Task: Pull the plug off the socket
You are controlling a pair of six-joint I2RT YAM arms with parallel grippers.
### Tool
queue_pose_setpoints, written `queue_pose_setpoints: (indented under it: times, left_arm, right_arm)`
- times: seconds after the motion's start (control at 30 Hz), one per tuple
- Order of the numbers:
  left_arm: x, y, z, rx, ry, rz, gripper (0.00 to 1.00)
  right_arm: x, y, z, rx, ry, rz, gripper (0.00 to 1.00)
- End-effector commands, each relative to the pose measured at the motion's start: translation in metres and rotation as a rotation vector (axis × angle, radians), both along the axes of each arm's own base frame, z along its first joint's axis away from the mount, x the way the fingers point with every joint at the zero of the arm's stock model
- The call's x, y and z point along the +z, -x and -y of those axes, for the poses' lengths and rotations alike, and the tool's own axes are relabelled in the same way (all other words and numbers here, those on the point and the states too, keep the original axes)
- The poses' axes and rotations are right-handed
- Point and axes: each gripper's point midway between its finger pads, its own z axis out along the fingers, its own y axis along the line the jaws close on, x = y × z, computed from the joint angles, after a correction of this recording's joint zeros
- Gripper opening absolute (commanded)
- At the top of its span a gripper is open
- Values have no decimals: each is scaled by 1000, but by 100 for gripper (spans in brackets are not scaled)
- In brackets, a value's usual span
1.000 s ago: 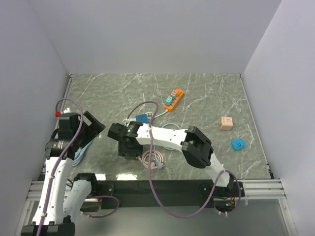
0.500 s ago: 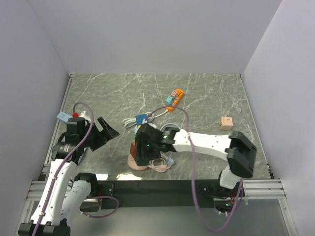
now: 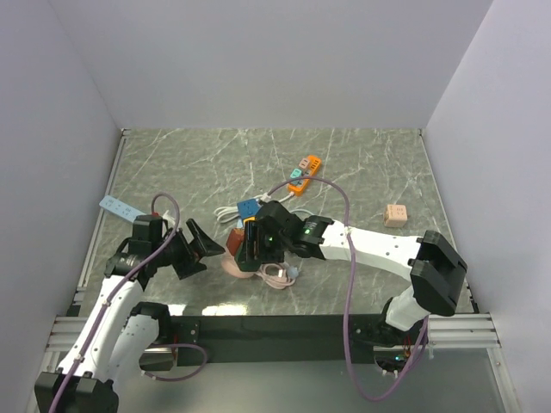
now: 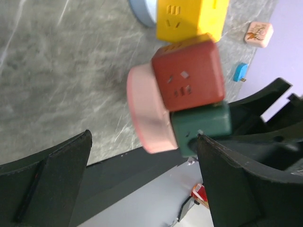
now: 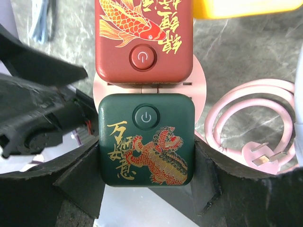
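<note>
A stack of cube sockets, green (image 5: 147,139) and red (image 5: 246,7), sits against a round pink disc (image 5: 201,90). My right gripper (image 5: 147,158) is shut on the green cube, one finger on each side, and holds the stack above the table near the front middle (image 3: 250,245). My left gripper (image 4: 142,182) is open, its jaws wide apart, just left of the stack (image 3: 200,247). It faces the red cube (image 4: 189,75) and the pink disc (image 4: 144,113) without touching them. A coiled pink cable (image 5: 251,123) with its plug (image 5: 262,156) lies on the table beside the stack.
An orange power strip (image 3: 306,168) lies at the back middle. A blue adapter (image 3: 250,207) with a white cord lies behind the stack. A pink cube (image 3: 395,214) sits at the right. A light blue strip (image 3: 116,206) lies by the left wall.
My right gripper has carried the socket stack a little up and right. My left gripper has swung down and right to face it.
</note>
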Motion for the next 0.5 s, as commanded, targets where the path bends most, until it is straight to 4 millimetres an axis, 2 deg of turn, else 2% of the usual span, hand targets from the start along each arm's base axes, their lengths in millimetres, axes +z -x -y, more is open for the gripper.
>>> queue_pose_setpoints:
  times: [0.0,0.13,0.17,0.3,0.4,0.47]
  left_arm:
    - [0,-1,1,62,16,-33,98]
    - [-10,-4,1,111,4,-72,98]
    - [-12,-7,3,112,8,-78,98]
    - [-14,-15,12,102,13,-92,95]
    - [-16,-25,12,109,-31,-105,91]
    - [-18,-31,11,106,-48,-104,83]
  right_arm:
    - [35,-24,-19,-81,-126,96,0]
    - [37,-22,-29,-97,-139,106,0]
    - [44,-21,-35,-91,-150,109,0]
    - [43,-22,-48,-107,-143,122,0]
    - [48,-20,-57,-108,-175,128,0]
    - [50,-19,-60,-111,-188,128,0]
